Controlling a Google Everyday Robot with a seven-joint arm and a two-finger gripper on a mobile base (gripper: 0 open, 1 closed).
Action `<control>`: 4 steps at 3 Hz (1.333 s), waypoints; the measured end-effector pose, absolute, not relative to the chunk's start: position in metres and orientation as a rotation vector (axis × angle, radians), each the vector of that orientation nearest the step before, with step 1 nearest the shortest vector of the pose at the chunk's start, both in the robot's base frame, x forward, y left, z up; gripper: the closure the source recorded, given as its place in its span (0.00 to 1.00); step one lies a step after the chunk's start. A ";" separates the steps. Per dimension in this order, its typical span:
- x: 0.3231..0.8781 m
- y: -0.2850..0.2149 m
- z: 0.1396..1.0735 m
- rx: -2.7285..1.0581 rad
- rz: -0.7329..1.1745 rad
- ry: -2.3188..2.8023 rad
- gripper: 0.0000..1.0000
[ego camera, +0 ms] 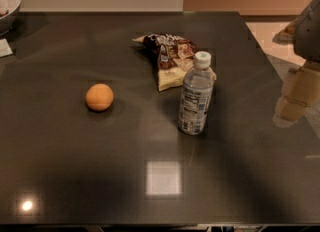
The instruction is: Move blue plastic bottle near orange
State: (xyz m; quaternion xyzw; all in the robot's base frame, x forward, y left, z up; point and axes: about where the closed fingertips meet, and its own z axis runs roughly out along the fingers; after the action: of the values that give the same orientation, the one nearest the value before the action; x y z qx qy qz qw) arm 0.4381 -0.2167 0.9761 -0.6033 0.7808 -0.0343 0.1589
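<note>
Blue plastic bottle (pixel 196 96) stands well apart from the orange (pixel 99 97). My gripper (pixel 294 98) hangs off the counter (pixel 75 166) edge; it is fully open. Step: approach, then grasp.

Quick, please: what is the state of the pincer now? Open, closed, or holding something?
Pincer: at the right edge, over the table, apart from the bottle; fully open.
</note>
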 end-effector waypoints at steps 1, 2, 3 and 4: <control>0.438 -0.217 0.976 -1.725 -0.098 2.232 0.00; 0.449 -0.209 0.972 -1.721 -0.073 2.248 0.00; 0.466 -0.192 0.959 -1.719 -0.003 2.249 0.00; 0.473 -0.173 0.943 -1.685 0.089 2.236 0.00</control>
State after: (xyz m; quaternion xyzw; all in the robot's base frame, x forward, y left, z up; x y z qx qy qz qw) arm 0.4725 -0.1731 0.9433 -0.5930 0.7866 0.0314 0.1693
